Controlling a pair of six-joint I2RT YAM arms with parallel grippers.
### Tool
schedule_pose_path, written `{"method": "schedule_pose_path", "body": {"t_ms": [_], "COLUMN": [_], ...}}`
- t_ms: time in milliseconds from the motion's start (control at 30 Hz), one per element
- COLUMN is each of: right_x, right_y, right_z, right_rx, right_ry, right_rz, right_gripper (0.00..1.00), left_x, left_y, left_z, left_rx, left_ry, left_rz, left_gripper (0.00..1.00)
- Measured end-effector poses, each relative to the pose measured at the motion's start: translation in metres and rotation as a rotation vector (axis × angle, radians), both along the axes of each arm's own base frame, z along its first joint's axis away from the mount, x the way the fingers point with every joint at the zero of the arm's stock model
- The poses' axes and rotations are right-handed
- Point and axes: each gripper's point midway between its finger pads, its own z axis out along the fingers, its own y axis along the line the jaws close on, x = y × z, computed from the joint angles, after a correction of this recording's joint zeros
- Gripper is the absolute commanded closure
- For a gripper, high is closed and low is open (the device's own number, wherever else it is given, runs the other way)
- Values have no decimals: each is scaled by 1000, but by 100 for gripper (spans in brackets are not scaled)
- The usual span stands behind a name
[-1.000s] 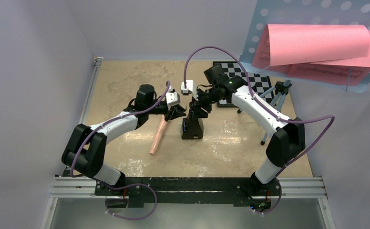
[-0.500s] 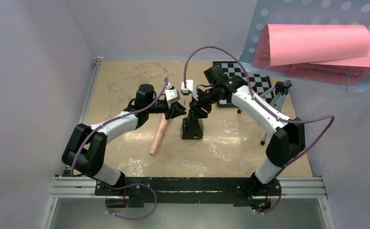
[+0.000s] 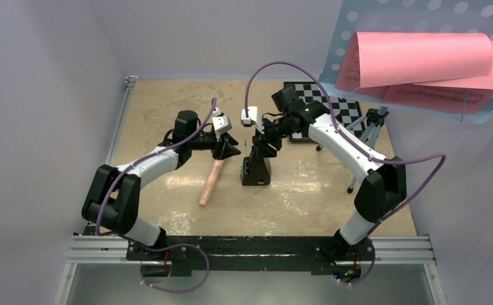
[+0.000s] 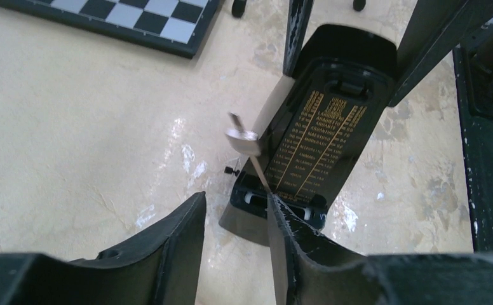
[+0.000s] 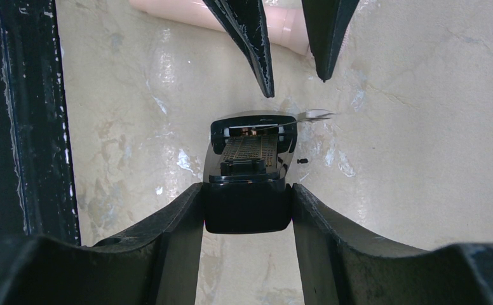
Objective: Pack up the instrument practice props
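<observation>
Bracing metronome [image 5: 249,143] at middle of tabletop [image 3: 161,108]: right gripper [image 5: 247,203] pinches its top against tipping; left gripper [image 4: 234,200], jaws spread, empty, sits at pendulum [image 4: 244,135], probably to tuck it in. Recorder [image 3: 211,181] lies just beside.

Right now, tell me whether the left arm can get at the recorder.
Probably yes: the recorder lies uncovered just below the left fingers, which are open and empty; the metronome stands apart from it.

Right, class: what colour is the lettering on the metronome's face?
Gold, on the black metronome; left wrist view.
</observation>
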Motion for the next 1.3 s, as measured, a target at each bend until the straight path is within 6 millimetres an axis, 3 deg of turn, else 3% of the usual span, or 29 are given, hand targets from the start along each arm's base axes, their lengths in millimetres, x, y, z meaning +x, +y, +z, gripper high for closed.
{"method": "schedule_pose_path", "body": {"t_ms": [200,400,667,900,1033,1300], "right_x": [0,0,0,0,0,0], "right_y": [0,0,0,0,0,0], "right_z": [0,0,0,-1,-1,-1], "right_rx": [-1,-2,-2,-3,-3,-3], "right_ry": [0,0,-1,1,1,1], "right_rz": [0,0,1,1,1,1], "right_gripper": [100,100,100,100,100,100], "left_x": [0,-24,-42,-40,-39,-34], "left_y": [-12,-23,-15,-10,-13,-30], "left_z": [8,6,-20,-25,-20,2], "left_rx": [-70,-79,22,82,76,12], "left_ry": [-3,-7,-78,-205,-244,-300], "left_rz": [-48,-180,-277,-322,-334,-329], "left_gripper": [57,66,61,59,65,86]}}
